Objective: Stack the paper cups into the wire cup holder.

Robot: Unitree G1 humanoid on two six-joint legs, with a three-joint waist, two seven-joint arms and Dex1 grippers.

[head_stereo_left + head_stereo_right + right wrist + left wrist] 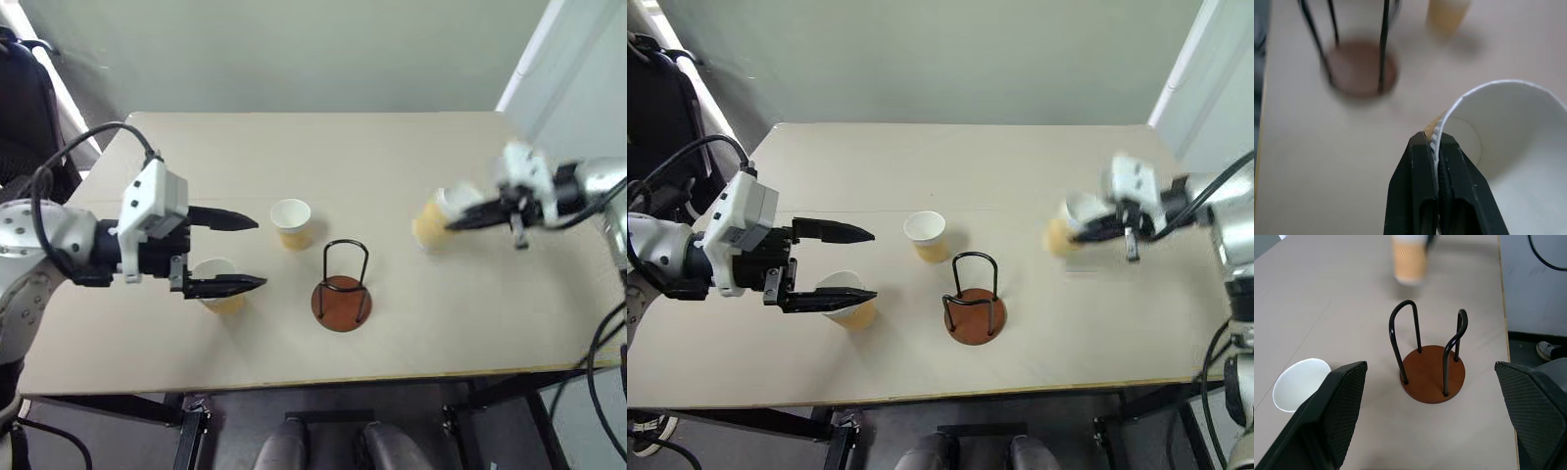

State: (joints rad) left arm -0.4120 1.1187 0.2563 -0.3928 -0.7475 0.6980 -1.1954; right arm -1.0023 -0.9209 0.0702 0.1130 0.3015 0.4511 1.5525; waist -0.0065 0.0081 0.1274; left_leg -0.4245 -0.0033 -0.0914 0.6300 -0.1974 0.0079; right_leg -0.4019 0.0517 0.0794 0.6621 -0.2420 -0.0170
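The wire cup holder [342, 289] stands upright near the front middle of the counter [294, 157], its reddish-brown disc base flat on the surface and its black wire uprights bare, with no cup inside it.

There are three paper cups. One [291, 223] stands upright, mouth up, just behind and to the left of the holder, apart from it. A second [219, 285] stands upright nearer the front edge on my left side, well apart from the holder. The third [435, 217] is off the counter surface on the right, tilted, and pinched by my right fingers.

My right fingers [1435, 147] are pressed together on that third cup's rim, one inside the white wall and one against the tan outer wall, so the thin paper is clamped between them. In the right wrist view the cup's open mouth faces the camera, and the holder and the middle cup lie beyond it.

My left fingers [227, 252] are spread wide and hold nothing. They hover above the counter on the left, pointing towards the holder. The lower finger [223, 285] passes across the second cup as seen from the head; I cannot tell whether it touches it.
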